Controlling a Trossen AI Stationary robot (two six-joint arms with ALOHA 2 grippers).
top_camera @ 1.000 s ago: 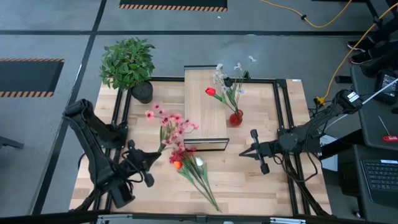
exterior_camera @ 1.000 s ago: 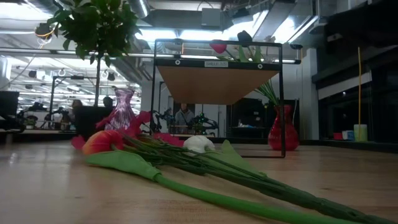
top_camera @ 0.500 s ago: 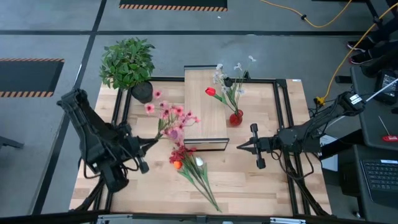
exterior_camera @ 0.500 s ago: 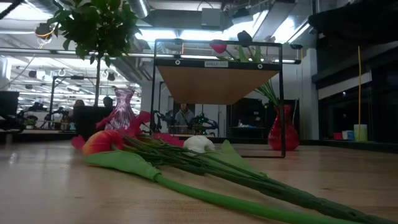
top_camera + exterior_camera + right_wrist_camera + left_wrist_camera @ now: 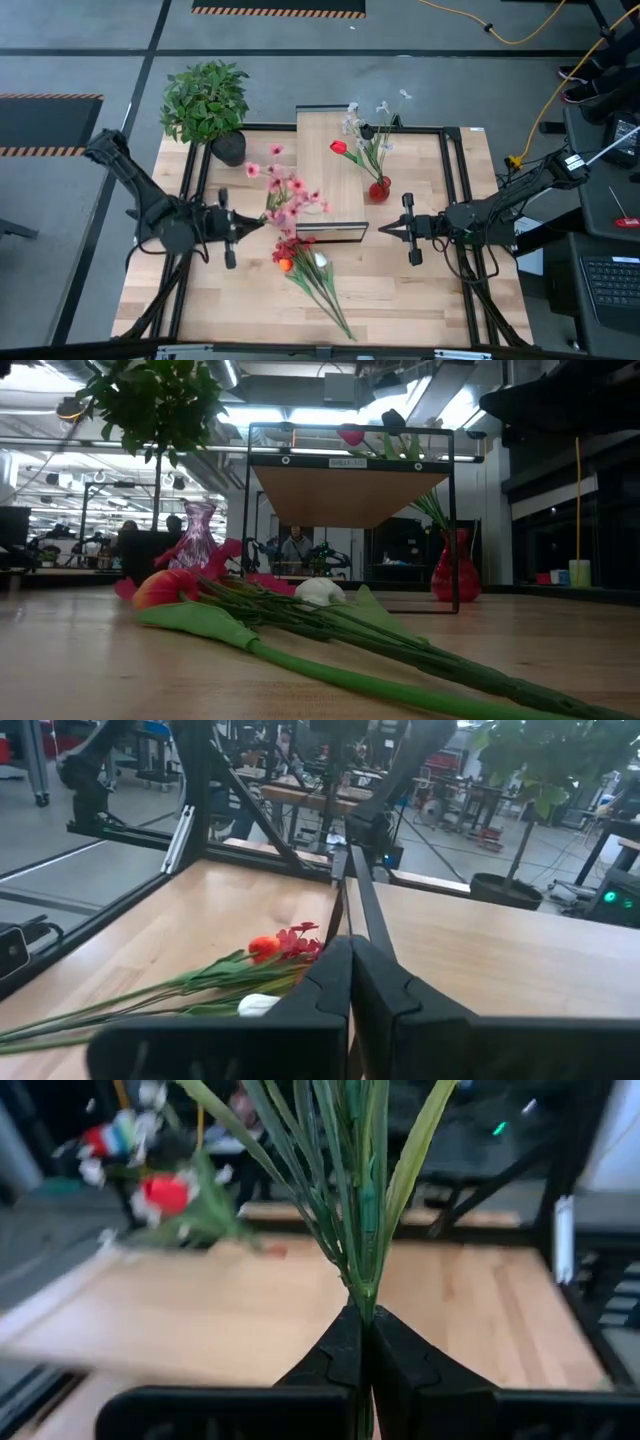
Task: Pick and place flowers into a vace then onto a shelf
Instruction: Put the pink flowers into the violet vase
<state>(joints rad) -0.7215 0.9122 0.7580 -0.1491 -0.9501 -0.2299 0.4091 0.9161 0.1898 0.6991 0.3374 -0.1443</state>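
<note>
My left gripper (image 5: 250, 224) is shut on a bunch of pink flowers (image 5: 284, 190), held up left of the light-wood shelf (image 5: 325, 150). Its blossoms hang over the shelf's left edge. More loose flowers (image 5: 310, 272) with red, orange and white heads lie flat on the tabletop in front of the shelf. A red vase (image 5: 379, 188) with a red tulip and white sprigs stands on the table at the shelf's right side. My right gripper (image 5: 384, 232) hovers shut and empty near the shelf's front right corner. My left gripper pinches the bunch's green stalks (image 5: 362, 1295) at their lower end, several together, between its two fingers. The fingers lie about level and point toward the table's right. The stalks fan out beyond the fingertips, and the bunch is lifted clear of the table.
A bushy potted plant (image 5: 205, 100) stands at the far left corner. A pink glass vase (image 5: 197, 536) stands on the table left of the shelf's black frame (image 5: 248, 520). Bare wood lies at the near right of the table (image 5: 430, 300).
My left gripper has carried the pink bunch up and toward the table's far edge, tipping from a downward slant to about level and rolling as it went. The blossoms have swung toward the shelf's left edge. My right gripper has edged slightly toward the shelf.
</note>
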